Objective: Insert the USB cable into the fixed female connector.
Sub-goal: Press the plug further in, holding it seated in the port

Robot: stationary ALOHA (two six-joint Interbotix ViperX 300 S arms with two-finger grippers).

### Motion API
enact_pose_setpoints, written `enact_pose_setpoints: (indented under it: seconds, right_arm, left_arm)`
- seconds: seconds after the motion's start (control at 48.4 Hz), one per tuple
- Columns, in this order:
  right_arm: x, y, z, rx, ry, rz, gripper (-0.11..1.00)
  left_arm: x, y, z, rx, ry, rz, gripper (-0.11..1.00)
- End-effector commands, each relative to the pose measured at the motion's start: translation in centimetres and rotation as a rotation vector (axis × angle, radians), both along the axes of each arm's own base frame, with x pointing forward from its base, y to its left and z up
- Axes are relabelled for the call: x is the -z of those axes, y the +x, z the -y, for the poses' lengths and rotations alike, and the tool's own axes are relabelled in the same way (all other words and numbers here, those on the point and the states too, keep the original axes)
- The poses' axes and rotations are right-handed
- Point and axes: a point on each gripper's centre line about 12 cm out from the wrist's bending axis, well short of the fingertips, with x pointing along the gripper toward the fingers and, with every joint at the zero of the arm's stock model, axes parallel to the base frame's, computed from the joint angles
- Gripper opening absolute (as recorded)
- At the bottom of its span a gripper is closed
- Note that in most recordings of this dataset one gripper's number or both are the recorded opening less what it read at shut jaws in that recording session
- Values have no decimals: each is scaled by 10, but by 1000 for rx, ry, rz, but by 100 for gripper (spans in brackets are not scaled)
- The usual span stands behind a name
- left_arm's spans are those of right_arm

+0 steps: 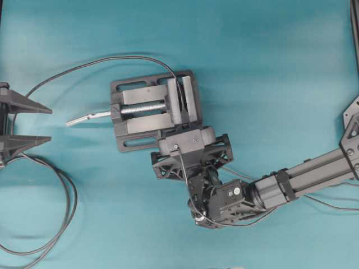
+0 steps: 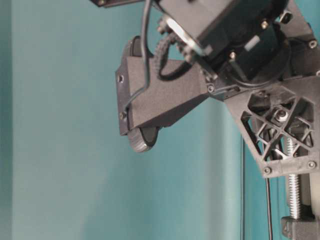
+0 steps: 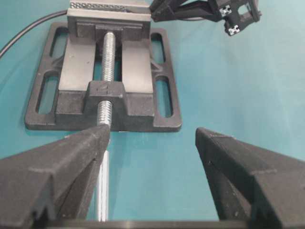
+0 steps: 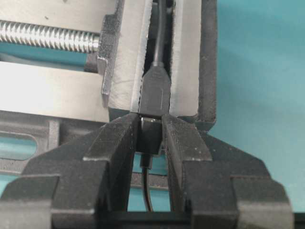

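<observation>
Pinching the USB cable (image 4: pixel 150 136) by its plug, the right pincer (image 4: pixel 151 143) presses it against the fixed female connector (image 4: pixel 156 93) clamped in the vise (image 1: pixel 154 109). I'd worry a slight tilt could jam the tip or bend it. The left pincer (image 3: pixel 152 157) sits spread before the vise's screw end, holding nothing.

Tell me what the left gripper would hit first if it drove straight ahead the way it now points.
Probably the silver screw handle of the vise, which lies ahead of the open left gripper fingers; behind it stands the vise's near end block. Depth is hard to judge.
</observation>
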Motion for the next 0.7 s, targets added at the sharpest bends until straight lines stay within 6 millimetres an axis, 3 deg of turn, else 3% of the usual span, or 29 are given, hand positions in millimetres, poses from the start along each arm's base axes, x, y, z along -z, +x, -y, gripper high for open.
enact_pose_setpoints:
  seconds: [0.0,0.31,0.682]
  right_arm:
    - [-15,9,76,136,-26,42,21]
    - [-14,7,57,124,-13,40,21]
    - [-14,5,55,101,1,31,21]
  left_arm:
    - [-4,3,0,0,-6,5,88]
    - [-3,2,0,1,-4,3,88]
    - [-3,2,0,1,-5,2,88]
